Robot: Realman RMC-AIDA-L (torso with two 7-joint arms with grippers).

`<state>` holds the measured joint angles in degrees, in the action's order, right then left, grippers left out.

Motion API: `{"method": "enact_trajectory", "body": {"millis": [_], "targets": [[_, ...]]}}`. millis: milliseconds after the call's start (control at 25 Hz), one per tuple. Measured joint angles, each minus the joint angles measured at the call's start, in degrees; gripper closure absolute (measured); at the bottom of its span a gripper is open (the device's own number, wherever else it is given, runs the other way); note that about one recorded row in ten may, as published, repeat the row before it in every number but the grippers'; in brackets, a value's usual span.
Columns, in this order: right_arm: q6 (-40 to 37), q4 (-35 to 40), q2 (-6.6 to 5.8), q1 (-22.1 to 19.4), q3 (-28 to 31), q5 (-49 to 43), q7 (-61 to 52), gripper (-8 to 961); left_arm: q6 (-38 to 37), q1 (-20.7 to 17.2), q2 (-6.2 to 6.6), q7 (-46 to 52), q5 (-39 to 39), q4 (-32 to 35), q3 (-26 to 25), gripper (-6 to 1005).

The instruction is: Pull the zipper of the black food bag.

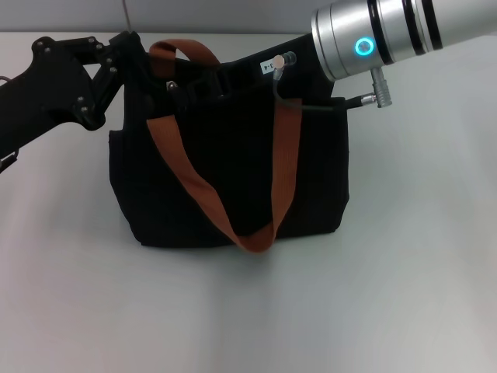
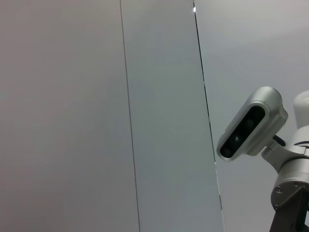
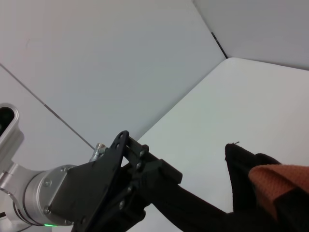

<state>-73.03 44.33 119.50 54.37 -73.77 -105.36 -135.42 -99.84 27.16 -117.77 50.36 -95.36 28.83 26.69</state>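
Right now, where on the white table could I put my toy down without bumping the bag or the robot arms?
The bare white table in front of the large black fabric food bag is free, and so is the stretch at its right side. It is crowded along the bag's top: the left gripper sits at the left corner and the right gripper reaches over the right.

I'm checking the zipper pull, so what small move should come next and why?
Probably ease the right hand along the bag's top edge toward the right, assuming it has the pull. Both arms sit at the top of the black food bag: the left hand at its left corner. The zipper itself is hidden.
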Motion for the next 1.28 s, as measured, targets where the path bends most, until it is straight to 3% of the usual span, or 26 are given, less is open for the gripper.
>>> {"method": "enact_trajectory", "body": {"millis": [280,1000,1280], "targets": [[-0.06,3.26,-0.06,-0.35,0.0,-4.14,-3.14,955,-0.21,-0.06,0.0,0.0,-0.01,0.0,-0.18,979],[-2.43,13.91,-0.06,-1.73,0.03,-16.76,-13.44,954,-0.43,-0.69,0.22,0.08,-0.01,-0.01,-0.24,979],[-3.4,18.65,-0.06,-4.01,0.18,-20.51,-16.67,954,-0.44,-1.01,0.34,0.09,0.5,-0.01,-0.31,979]]}}
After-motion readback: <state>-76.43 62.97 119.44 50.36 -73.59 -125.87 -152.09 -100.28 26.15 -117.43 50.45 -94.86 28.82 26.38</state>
